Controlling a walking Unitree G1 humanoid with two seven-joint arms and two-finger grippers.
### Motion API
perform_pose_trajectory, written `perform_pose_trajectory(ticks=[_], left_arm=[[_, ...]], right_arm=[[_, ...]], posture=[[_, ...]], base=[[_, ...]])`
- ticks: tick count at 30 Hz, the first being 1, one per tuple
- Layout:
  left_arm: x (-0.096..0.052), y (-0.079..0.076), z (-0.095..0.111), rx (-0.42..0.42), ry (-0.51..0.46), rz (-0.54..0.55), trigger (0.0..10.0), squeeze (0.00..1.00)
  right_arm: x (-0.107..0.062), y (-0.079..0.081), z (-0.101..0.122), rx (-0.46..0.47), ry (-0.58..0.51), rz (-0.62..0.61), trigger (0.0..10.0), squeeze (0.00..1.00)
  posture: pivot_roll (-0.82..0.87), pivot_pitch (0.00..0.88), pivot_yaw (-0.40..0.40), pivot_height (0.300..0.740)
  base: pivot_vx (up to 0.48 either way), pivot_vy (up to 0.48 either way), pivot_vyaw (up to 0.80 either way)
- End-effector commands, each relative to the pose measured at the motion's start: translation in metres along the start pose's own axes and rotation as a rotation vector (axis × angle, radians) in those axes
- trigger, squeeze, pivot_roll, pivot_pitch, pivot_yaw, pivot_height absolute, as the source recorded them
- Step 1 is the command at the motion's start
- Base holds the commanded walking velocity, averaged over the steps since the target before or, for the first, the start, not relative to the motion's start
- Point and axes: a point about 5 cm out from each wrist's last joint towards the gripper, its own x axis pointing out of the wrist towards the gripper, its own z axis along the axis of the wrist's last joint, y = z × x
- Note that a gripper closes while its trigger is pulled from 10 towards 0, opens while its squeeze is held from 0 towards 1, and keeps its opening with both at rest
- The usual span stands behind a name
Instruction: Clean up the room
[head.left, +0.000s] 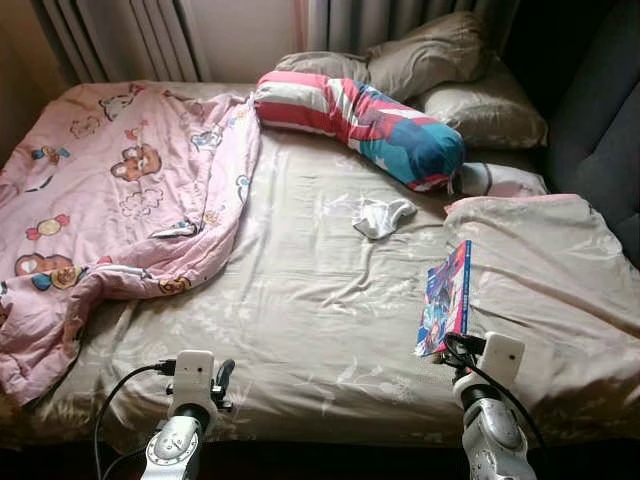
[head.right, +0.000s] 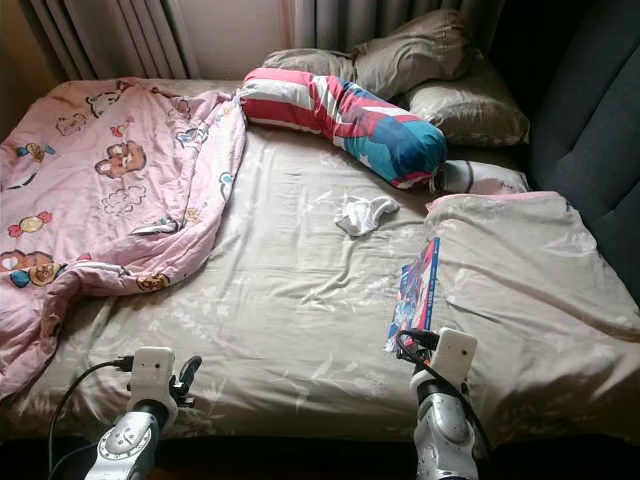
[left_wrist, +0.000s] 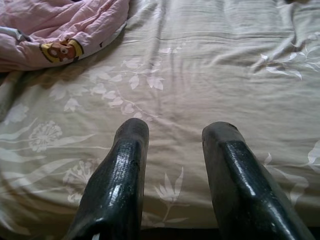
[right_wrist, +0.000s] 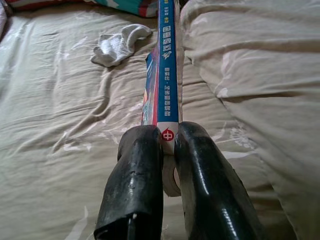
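We are standing at the foot of a bed (head.left: 300, 330) covered by a beige floral sheet. Our right pincer (right_wrist: 169, 145) is gripping the near end of a thin blue book (head.left: 445, 300) by its spine, its 2 fingers (right_wrist: 137, 165) pressed narrow against either side. The book is being held on edge above the sheet, clear of a folded beige duvet (head.left: 545, 280) on the right. Our left pincer (left_wrist: 175, 150) is hovering low over bare sheet at the near left edge, its fingers spread wide and holding nothing.

In our judgement the step in hand is holding the book up off the bed. To do it well, we are advising a firm, centred hold throughout, since only the book's end is being clamped and the long free part may sag or twist. Holding it up and away from the duvet fold should keep the cover from catching.

Other clutter is lying well apart: a crumpled white sock (head.left: 383, 215) mid-bed, a pink cartoon-bear quilt (head.left: 120, 200) bunched on the left, a striped bolster (head.left: 360, 120) and beige pillows (head.left: 440, 60) at the head.

On the spine, white characters are running lengthwise on blue, too small for us to read; a red disc near the fingers is bearing 1 white character resembling "中".
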Motion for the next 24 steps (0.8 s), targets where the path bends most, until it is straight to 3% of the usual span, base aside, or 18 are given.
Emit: perform_pose_trajectory(ticks=[1, 24], left_arm=[[-0.0021, 0.0007, -0.0037, -0.003, 0.017, 0.000, 10.0, 0.00], [-0.0029, 0.0023, -0.0043, -0.012, 0.016, 0.003, 10.0, 0.00]], right_arm=[[0.0021, 0.0019, 0.0042, -0.012, -0.020, 0.009, 10.0, 0.00], [0.0023, 0.0040, 0.0039, -0.027, -0.019, 0.021, 10.0, 0.00]], posture=[[-0.06, 0.139, -0.014, 0.740], [-0.05, 0.133, -0.017, 0.740]], base=[[0.000, 0.000, 0.00], [0.000, 0.000, 0.00]])
